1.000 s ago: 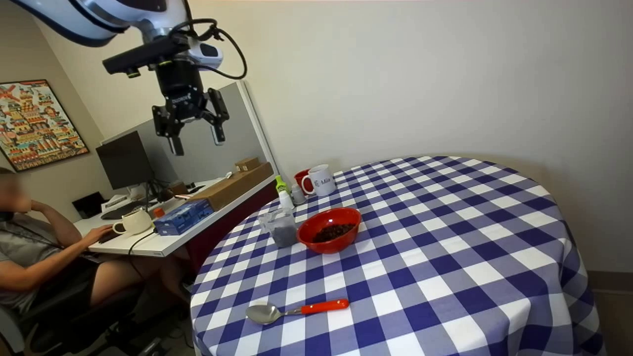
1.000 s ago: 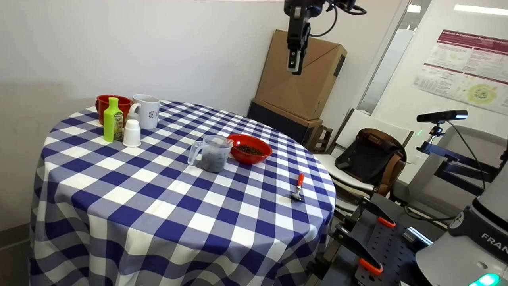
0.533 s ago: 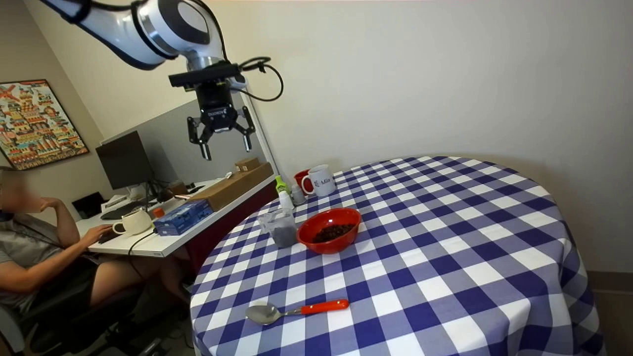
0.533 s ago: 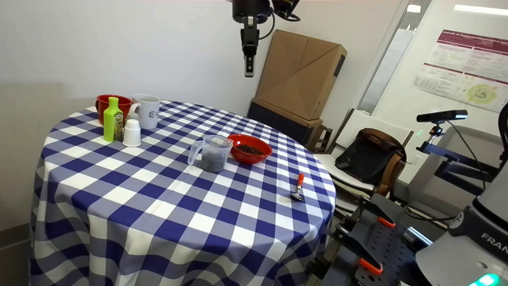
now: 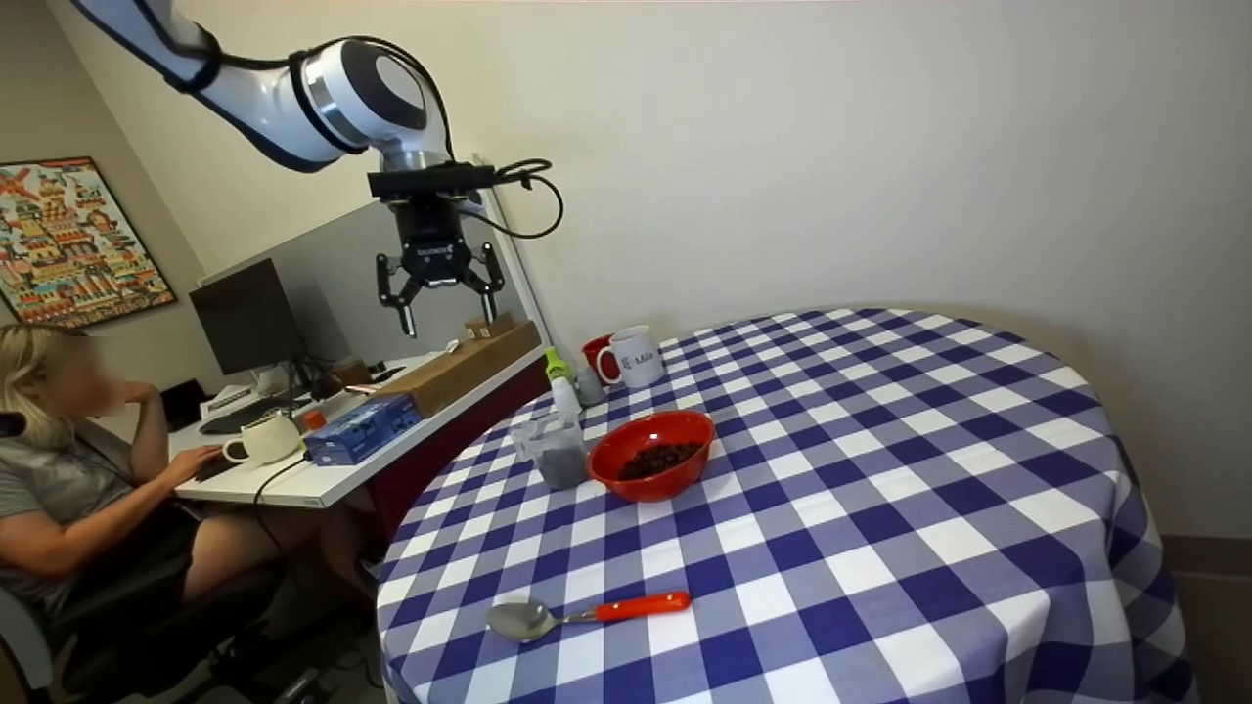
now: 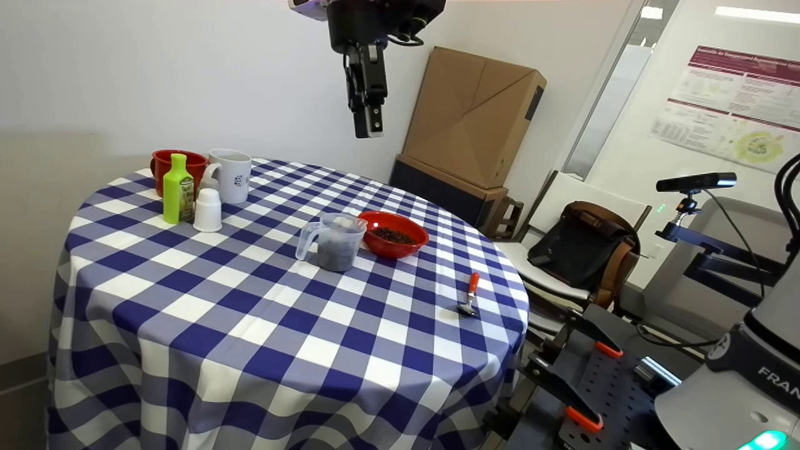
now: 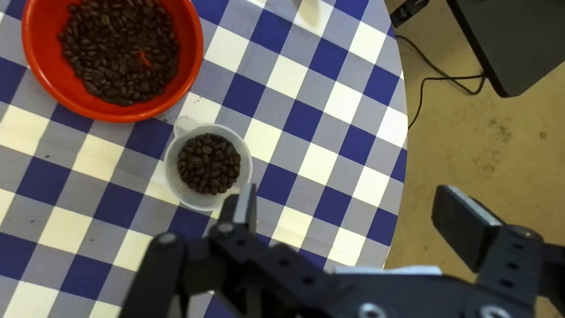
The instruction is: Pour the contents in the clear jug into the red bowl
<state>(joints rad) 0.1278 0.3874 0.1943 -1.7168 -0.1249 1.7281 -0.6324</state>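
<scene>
The clear jug (image 6: pixel 340 240) stands upright on the checked tablecloth, holding dark coffee beans. Its handle points away from the red bowl (image 6: pixel 392 250). Both also show in an exterior view, the jug (image 5: pixel 559 460) close beside the bowl (image 5: pixel 636 487). The bowl holds dark beans too. In the wrist view the jug (image 7: pixel 192 198) is seen from above, with the bowl (image 7: pixel 42 57) at upper left. My gripper (image 5: pixel 449 318) is open and empty, high above the table. In the wrist view its fingers (image 7: pixel 353 205) are wide apart, the left fingertip overlapping the jug's rim in the picture.
A spoon with an orange-red handle (image 5: pixel 641 606) lies near the table edge. A green bottle (image 6: pixel 178 190), a white container (image 6: pixel 207 211), a white mug (image 6: pixel 234 178) and a red mug (image 6: pixel 164 164) stand grouped together. A person sits at a desk (image 5: pixel 293 484) beside the table.
My open gripper has moved right and lower in one exterior picture and left and slightly lower in another, coming nearer the jug. The jug and bowl have not moved.
</scene>
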